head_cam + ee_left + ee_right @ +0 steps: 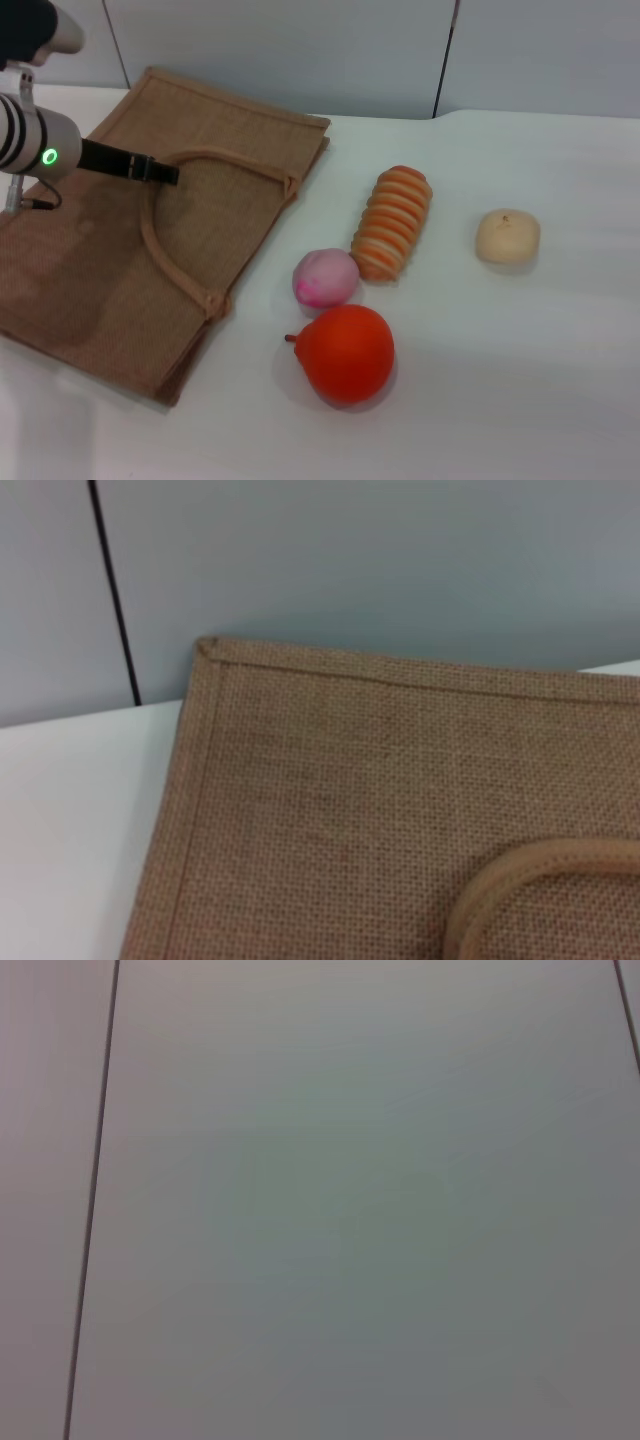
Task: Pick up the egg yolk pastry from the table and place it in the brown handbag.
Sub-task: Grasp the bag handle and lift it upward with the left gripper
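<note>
1. The egg yolk pastry (507,236) sits alone on the white table (520,400), far right of the other items and well apart from the brown handbag (100,280), which lies flat at the left

2. It looks like a small, soft, rounded bun with a matte cream crust and a tiny brown dot on top; I judge it light and easily dented, so a gentle squeeze across its widest sides, low on the dome, seems the safest hold (too much force would likely crush it)

3. The handbag is coarse woven burlap with stitched edges and a looped handle (175,250) lying on its face; it looks limp, and its mouth appears closed flat

4. Between bag and pastry lie a long ridged orange-and-cream bread (393,222), a pink-white ball (325,277) and a glossy orange-red fruit (346,353)

5. The left gripper (158,171) hangs over the bag near the handle; whether its claw is released or clenched I cannot tell

6. The right gripper is out of sight; its wrist camera shows only a plain grey wall
</note>
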`<state>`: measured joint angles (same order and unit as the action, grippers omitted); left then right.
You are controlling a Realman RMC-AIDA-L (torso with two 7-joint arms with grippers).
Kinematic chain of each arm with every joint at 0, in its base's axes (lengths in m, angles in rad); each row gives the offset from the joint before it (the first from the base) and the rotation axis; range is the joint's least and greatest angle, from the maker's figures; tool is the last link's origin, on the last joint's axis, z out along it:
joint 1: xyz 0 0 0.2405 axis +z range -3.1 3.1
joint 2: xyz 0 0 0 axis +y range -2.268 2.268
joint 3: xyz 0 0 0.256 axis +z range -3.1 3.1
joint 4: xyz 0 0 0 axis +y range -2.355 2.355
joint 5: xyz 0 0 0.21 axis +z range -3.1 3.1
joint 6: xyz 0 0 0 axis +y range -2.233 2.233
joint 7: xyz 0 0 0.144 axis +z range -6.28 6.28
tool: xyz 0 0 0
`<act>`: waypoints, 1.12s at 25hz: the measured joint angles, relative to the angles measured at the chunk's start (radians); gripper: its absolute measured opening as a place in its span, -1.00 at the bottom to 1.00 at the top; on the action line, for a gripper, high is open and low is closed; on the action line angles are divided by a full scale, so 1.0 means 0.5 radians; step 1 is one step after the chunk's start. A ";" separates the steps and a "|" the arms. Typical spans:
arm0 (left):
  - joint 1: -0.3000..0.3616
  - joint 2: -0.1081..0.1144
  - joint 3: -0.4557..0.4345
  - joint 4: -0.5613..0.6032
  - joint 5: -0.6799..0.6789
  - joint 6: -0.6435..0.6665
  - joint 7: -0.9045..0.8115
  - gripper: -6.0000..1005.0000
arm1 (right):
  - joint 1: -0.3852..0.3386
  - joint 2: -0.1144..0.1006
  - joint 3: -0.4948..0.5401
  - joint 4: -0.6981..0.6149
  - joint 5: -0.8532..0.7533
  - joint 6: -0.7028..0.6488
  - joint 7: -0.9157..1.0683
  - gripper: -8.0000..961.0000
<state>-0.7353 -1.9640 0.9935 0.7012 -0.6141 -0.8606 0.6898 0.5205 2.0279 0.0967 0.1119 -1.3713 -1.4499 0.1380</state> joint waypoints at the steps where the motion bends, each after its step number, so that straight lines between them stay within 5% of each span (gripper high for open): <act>1: 0.000 -0.005 0.003 -0.004 0.000 0.009 0.019 0.38 | 0.000 0.000 0.000 0.000 0.000 0.000 0.000 0.86; 26: -0.092 -0.028 0.020 -0.133 0.219 0.044 0.029 0.30 | -0.001 0.003 0.000 0.000 0.000 -0.002 0.000 0.86; 28: -0.092 -0.029 0.019 -0.125 0.219 0.035 0.006 0.13 | -0.001 0.003 0.000 0.000 0.000 0.002 0.000 0.86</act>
<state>-0.7814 -1.9785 1.0032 0.6386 -0.5044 -0.8433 0.6928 0.5200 2.0295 0.0967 0.1119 -1.3713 -1.4488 0.1380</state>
